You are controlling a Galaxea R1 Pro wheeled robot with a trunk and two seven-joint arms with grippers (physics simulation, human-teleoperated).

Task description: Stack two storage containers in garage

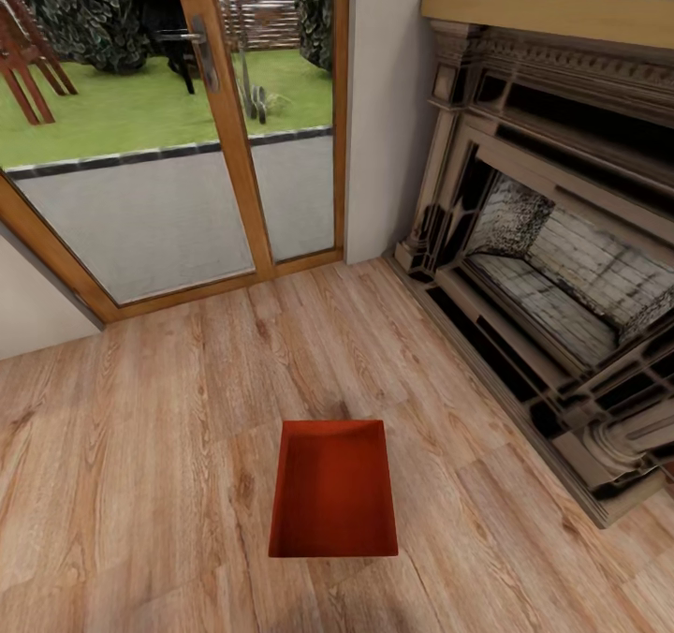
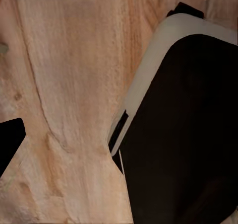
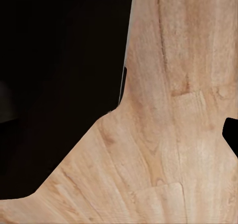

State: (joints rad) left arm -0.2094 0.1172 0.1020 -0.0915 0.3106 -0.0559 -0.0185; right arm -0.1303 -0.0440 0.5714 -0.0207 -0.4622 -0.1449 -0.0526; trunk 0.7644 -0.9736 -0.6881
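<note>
One orange-red open-top storage container (image 1: pixel 334 490) stands empty on the living room's light wood plank floor (image 1: pixel 159 446), low in the middle of the head view and close in front of me. In the left wrist view a dark fingertip (image 2: pixel 10 142) juts in at the frame's edge over bare planks, beside my own white and black body (image 2: pixel 183 124). The right wrist view has a like fingertip (image 3: pixel 231 134) at its edge. Nothing lies between the fingers of either gripper. The garage is out of view.
A dark ornate fireplace (image 1: pixel 552 268) with a protruding hearth base runs along the right. A wood-framed glass door (image 1: pixel 178 146) to a lawn fills the back left, with a white wall strip (image 1: pixel 393 99) between them. Open plank floor surrounds the container.
</note>
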